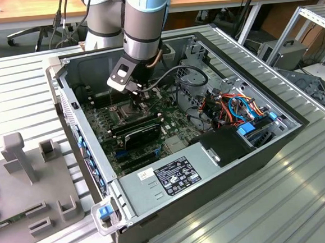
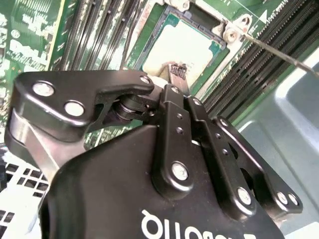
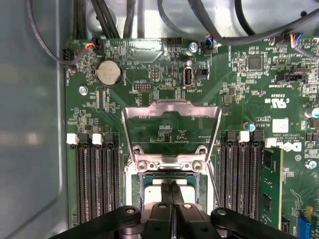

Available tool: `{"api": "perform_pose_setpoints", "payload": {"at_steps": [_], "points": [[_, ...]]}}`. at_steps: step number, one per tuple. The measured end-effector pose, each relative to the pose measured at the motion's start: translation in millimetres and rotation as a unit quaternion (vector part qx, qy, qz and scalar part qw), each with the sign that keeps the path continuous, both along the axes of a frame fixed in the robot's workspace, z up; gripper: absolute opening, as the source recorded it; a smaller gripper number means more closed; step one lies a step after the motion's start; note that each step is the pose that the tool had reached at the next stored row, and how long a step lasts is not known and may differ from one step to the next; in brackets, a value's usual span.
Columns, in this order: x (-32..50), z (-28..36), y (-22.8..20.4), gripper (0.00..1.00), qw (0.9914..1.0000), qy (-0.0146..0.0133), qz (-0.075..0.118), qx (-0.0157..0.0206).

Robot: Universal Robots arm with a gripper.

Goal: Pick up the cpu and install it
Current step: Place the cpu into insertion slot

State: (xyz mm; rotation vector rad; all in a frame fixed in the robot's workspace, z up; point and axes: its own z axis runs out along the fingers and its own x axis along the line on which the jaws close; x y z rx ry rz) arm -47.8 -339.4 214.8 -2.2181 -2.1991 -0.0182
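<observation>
Ribbed metal desk (image 1: 282, 213), pale grey, slats running the long way. Wooden desks (image 1: 30, 11) stand behind it, with cables hanging over their edges. A grey fixture tray (image 1: 26, 183) lies at the exterior view's left, well apart from the work.

An open computer case (image 1: 214, 202) lies on its side on the desk. Green motherboard (image 3: 239, 99) on its floor. The power supply (image 1: 167, 177) sits along the near wall, and a bundle of coloured wires is toward the exterior view's right.

The arm reaches down into the case, and the gripper (image 1: 139, 92) is low over the socket. The case walls are close around it, with open air above.

The load frame (image 3: 172, 112) is hinged up and back. Its lever rod (image 2: 279, 52) slants off to one side. Memory slots (image 3: 97, 179) flank the socket on both sides.

The cpu (image 2: 179, 50) lies flat in the socket with its pale face up and a green border showing round it.

The jaws are together, with no gap showing between the fingers in either wrist view. Their tips (image 2: 177, 72) are at the cpu's near edge. I cannot tell whether they touch it.
</observation>
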Motion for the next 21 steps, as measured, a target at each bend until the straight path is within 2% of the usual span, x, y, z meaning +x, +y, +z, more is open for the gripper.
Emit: {"api": "perform_pose_setpoints", "payload": {"at_steps": [5, 9, 13, 15, 19, 21], "points": [[5.7, 10.8, 0.3, 0.11, 1.0, 0.0008, 0.0, 0.0], [3.8, 11.5, 1.5, 0.11, 1.0, 0.0008, 0.0, 0.0], [-5.7, 8.1, 9.4, 0.11, 1.0, 0.0008, 0.0, 0.0002], [-10.1, 4.9, 10.8, 0.11, 1.0, 0.0008, 0.0, 0.0002], [-13.9, -3.5, 11.6, 0.11, 1.0, 0.0008, 0.0, 0.0003], [-14.9, -4.3, 11.9, 0.11, 1.0, 0.0009, 0.0, 0.0001]]}}
